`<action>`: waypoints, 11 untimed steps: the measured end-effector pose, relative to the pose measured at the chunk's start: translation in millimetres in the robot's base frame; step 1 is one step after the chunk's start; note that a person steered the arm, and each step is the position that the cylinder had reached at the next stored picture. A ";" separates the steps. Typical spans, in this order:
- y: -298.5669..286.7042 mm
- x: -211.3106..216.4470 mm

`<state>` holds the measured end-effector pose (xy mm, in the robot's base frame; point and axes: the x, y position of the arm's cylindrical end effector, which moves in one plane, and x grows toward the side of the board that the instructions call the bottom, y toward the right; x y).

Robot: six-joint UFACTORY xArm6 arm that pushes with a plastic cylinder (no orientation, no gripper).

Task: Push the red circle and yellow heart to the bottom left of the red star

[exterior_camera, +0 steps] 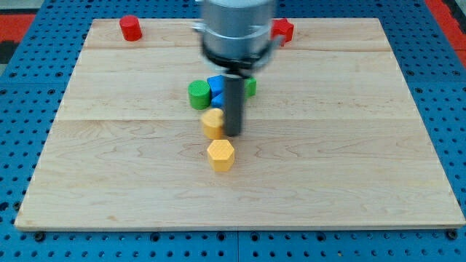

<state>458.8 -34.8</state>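
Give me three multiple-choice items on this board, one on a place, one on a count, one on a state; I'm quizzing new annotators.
1. Where is the red circle?
A. near the view's top left corner of the board
B. at the view's bottom right
C. under the rod

2. How many yellow blocks show?
A. one
B. two
C. four

3. How does my tip stand to the upper yellow block?
A. far off at the view's right edge
B. right beside it, on its right in the view
C. hidden from view

Answers:
1 A: the red circle sits by the board's top left corner.
2 B: the upper yellow block and the yellow hexagon below it are the only yellow ones.
3 B: the rod's end comes down right against that block's right side; actual contact can't be confirmed.
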 end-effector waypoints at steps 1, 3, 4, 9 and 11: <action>-90.2 -49.0; -144.3 -42.8; -202.8 -104.0; -50.8 -159.8; -186.5 -177.4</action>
<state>281.3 -221.2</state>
